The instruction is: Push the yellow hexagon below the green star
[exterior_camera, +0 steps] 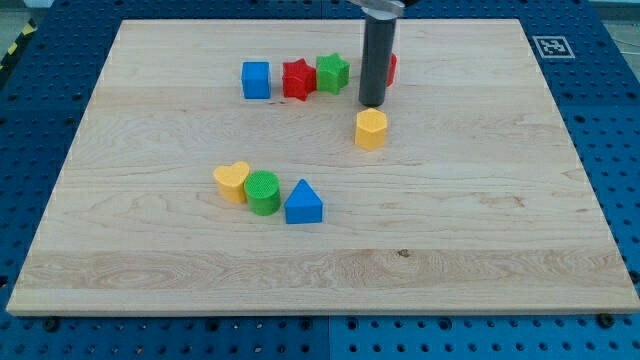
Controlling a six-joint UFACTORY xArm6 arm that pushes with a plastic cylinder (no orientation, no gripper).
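The yellow hexagon (pixel 371 129) lies on the wooden board right of centre. The green star (pixel 333 72) sits above and to its left, in a row near the view's top. My tip (pixel 372 102) stands just above the yellow hexagon, at its top edge, and to the right of the green star. The dark rod rises from there to the view's top edge.
In the row with the green star are a blue cube (pixel 256 80), a red star (pixel 298 79) and a red block (pixel 390 68) partly hidden behind the rod. Lower left lie a yellow heart (pixel 232 182), a green cylinder (pixel 263 192) and a blue triangle (pixel 303 203).
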